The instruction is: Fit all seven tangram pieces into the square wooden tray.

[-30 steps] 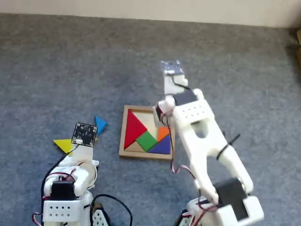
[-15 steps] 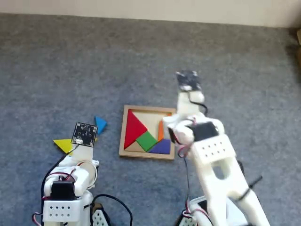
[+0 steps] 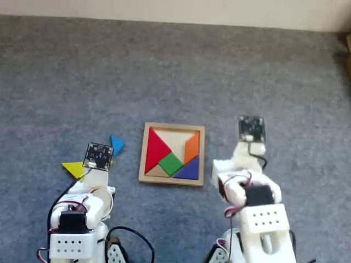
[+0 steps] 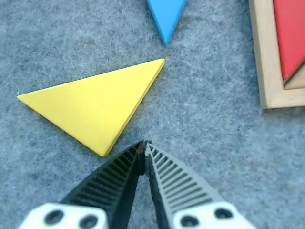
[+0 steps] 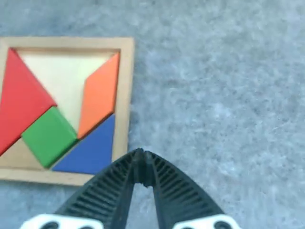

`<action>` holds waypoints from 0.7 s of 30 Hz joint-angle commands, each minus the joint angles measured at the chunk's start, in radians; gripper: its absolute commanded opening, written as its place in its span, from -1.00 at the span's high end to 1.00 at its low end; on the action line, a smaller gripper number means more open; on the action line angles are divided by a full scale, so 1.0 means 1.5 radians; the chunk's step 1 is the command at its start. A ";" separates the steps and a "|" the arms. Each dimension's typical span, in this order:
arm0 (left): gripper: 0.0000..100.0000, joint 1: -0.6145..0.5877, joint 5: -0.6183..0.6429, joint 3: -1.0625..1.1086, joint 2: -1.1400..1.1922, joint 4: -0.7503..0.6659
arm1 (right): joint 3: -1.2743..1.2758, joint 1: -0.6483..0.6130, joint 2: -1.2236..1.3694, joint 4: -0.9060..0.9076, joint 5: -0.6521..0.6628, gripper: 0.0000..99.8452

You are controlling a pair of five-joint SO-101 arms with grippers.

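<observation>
While the tray [image 3: 174,127] holds five pieces, the yellow triangle [image 4: 95,107] and light blue triangle [image 4: 166,14] lie beside it. I see the left gripper [image 4: 144,145] pressed together, empty, near the yellow one, and the right gripper [image 5: 140,164] likewise, by the tray.

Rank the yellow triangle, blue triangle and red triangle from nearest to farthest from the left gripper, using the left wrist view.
1. Yellow triangle, just ahead of the left gripper.
2. Blue triangle, beyond it.
3. Red triangle, in the wooden tray.

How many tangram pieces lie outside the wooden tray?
2. A yellow triangle and a light blue triangle lie on the carpet to the tray's left.
</observation>
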 commanded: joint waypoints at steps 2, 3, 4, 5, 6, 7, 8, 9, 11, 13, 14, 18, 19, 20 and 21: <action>0.98 -0.009 -0.008 0.015 -0.023 0.007 | 0.130 0.016 -0.130 -0.099 -0.001 0.99; 0.98 -0.009 -0.008 0.015 -0.023 0.007 | 0.160 0.016 -0.155 -0.113 -0.001 0.99; 0.98 -0.009 -0.008 0.015 -0.023 0.007 | 0.189 0.016 -0.182 -0.126 -0.001 0.99; 0.98 -0.009 -0.008 0.015 -0.023 0.007 | 0.216 0.016 -0.210 -0.138 -0.001 0.99; 0.98 -0.009 -0.008 0.015 -0.023 0.007 | 0.242 0.016 -0.241 -0.146 -0.001 0.99; 0.98 -0.009 -0.008 0.015 -0.023 0.007 | 0.264 0.016 -0.272 -0.149 -0.001 0.99; 0.98 -0.009 -0.008 0.015 -0.023 0.007 | 0.286 0.016 -0.304 -0.150 -0.001 0.99; 0.98 -0.009 -0.008 0.015 -0.023 0.007 | 0.307 0.016 -0.338 -0.150 -0.001 0.99; 0.98 -0.009 -0.008 0.015 -0.023 0.007 | 0.349 0.022 -0.412 -0.147 -0.002 0.99; 0.98 -0.009 -0.008 0.015 -0.023 0.007 | 0.377 0.047 -0.474 -0.113 -0.004 0.99; 0.98 -0.009 -0.008 0.015 -0.023 0.007 | 0.380 0.068 -0.488 -0.101 -0.003 0.99; 0.98 -0.009 -0.008 0.015 -0.023 0.007 | 0.380 0.123 -0.460 -0.098 -0.003 0.99; 0.98 -0.009 -0.008 0.015 -0.023 0.007 | 0.380 0.128 -0.452 -0.098 -0.003 0.99; 0.98 -0.009 -0.008 0.015 -0.023 0.007 | 0.380 0.129 -0.441 -0.097 -0.003 0.99; 0.98 -0.009 -0.008 0.015 -0.023 0.007 | 0.381 0.129 -0.435 -0.097 -0.003 0.99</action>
